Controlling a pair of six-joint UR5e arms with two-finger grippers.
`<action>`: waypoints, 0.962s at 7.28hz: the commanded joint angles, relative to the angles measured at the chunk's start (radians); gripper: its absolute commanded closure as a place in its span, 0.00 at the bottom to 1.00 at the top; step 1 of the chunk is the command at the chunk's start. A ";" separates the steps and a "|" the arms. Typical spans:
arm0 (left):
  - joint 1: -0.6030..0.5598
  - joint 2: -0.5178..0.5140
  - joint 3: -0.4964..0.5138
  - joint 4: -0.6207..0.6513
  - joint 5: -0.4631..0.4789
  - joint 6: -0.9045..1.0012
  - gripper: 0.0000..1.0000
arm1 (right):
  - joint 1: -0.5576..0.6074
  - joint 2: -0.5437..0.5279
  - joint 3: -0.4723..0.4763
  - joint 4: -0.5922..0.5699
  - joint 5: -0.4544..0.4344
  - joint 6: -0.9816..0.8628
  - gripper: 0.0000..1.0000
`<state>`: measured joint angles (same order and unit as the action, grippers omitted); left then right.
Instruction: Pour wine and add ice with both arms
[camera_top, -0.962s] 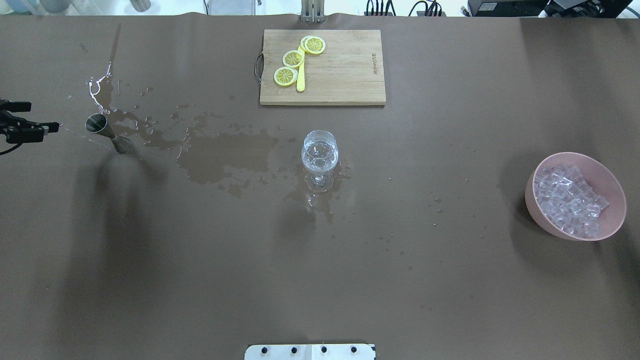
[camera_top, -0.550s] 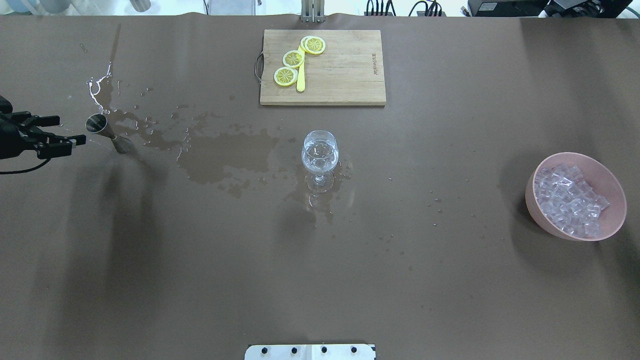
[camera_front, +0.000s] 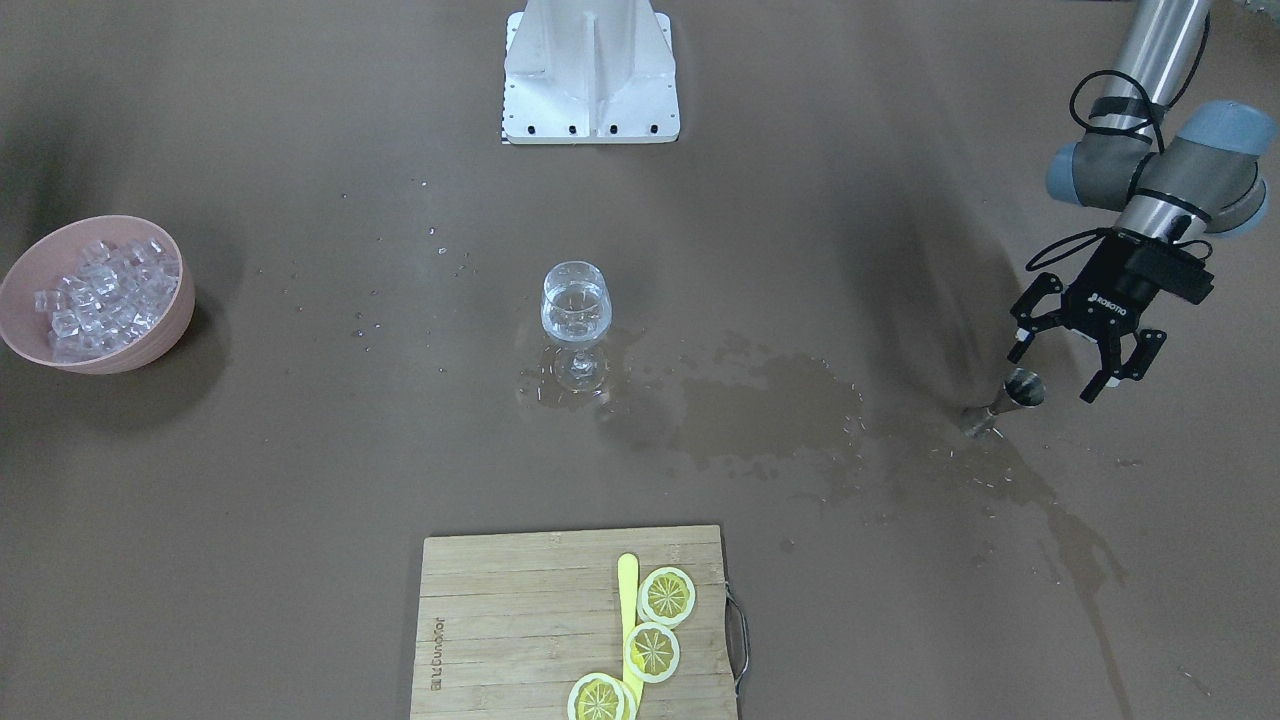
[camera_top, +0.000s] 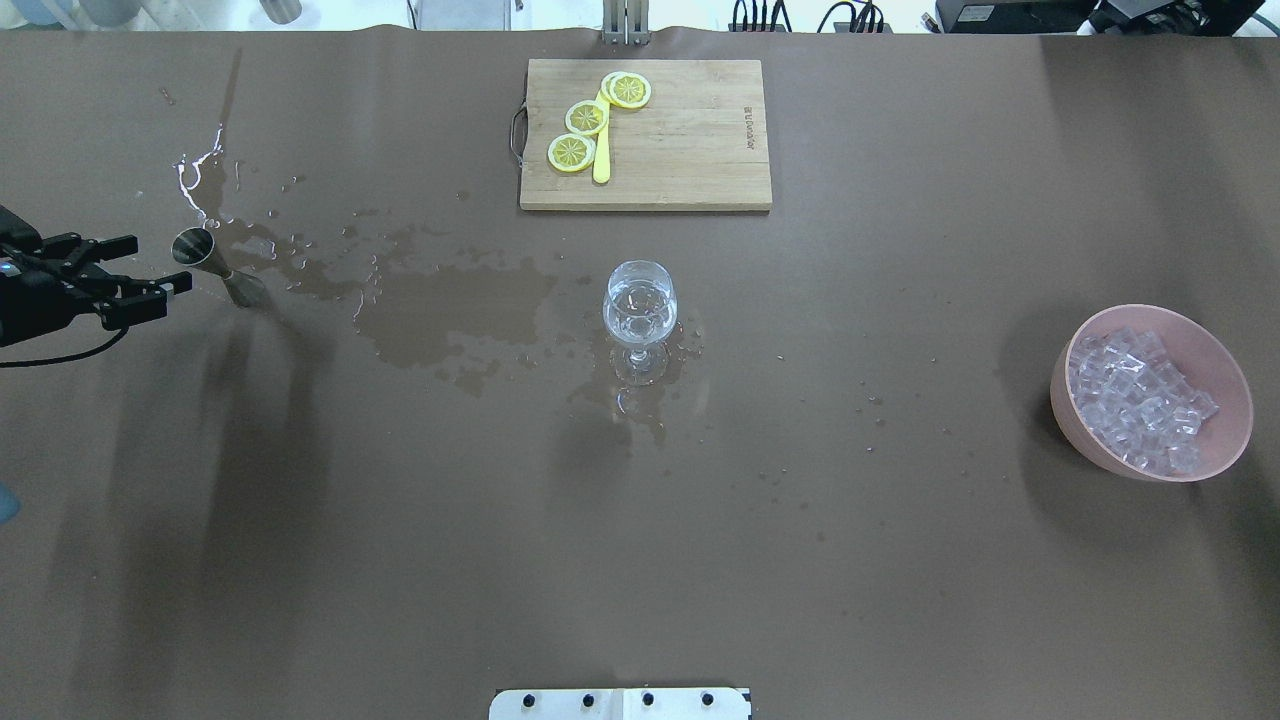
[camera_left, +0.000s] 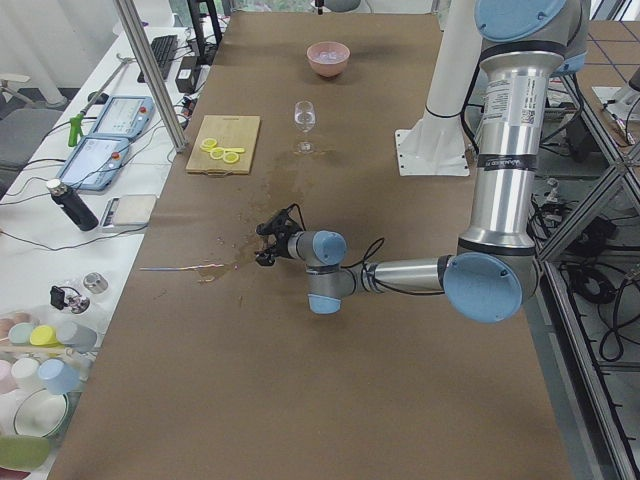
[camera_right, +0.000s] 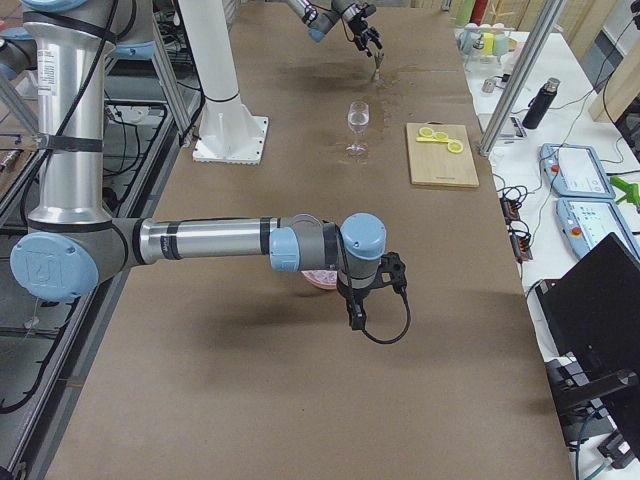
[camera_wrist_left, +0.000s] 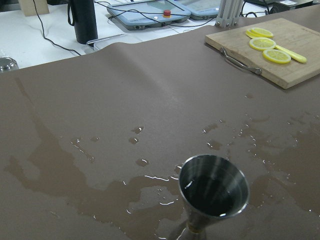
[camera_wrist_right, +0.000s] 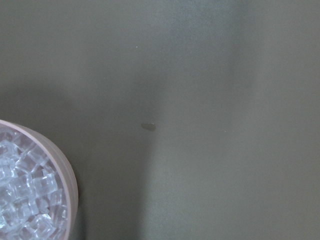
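Observation:
A steel jigger stands in a wet patch at the table's left. My left gripper is open, just above and beside the jigger's cup, its fingertips not yet around the cup. The left wrist view looks down into the jigger. The stemmed glass at the table's middle holds clear wine. The ice fills a pink bowl at the right. My right gripper hangs beside that bowl and is open.
A spilled puddle spreads from the jigger toward the glass. A wooden cutting board with lemon slices and a yellow knife lies at the far side. The white robot base stands at the near edge.
My left gripper has come in from the left edge toward the jigger, staying open. The glass, the bowl and the jigger have not moved.

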<state>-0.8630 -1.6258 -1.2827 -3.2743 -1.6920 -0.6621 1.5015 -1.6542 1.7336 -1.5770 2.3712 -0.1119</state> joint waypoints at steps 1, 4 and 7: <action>0.089 -0.022 0.016 -0.013 0.135 0.001 0.03 | 0.000 -0.009 0.007 0.000 0.000 0.001 0.00; 0.098 -0.025 0.046 -0.018 0.173 0.002 0.03 | 0.003 -0.010 0.021 0.000 0.002 0.000 0.00; 0.105 -0.069 0.080 -0.011 0.202 0.006 0.03 | 0.005 -0.012 0.029 0.000 0.003 0.000 0.00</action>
<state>-0.7599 -1.6688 -1.2263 -3.2876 -1.5040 -0.6573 1.5060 -1.6656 1.7609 -1.5769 2.3743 -0.1120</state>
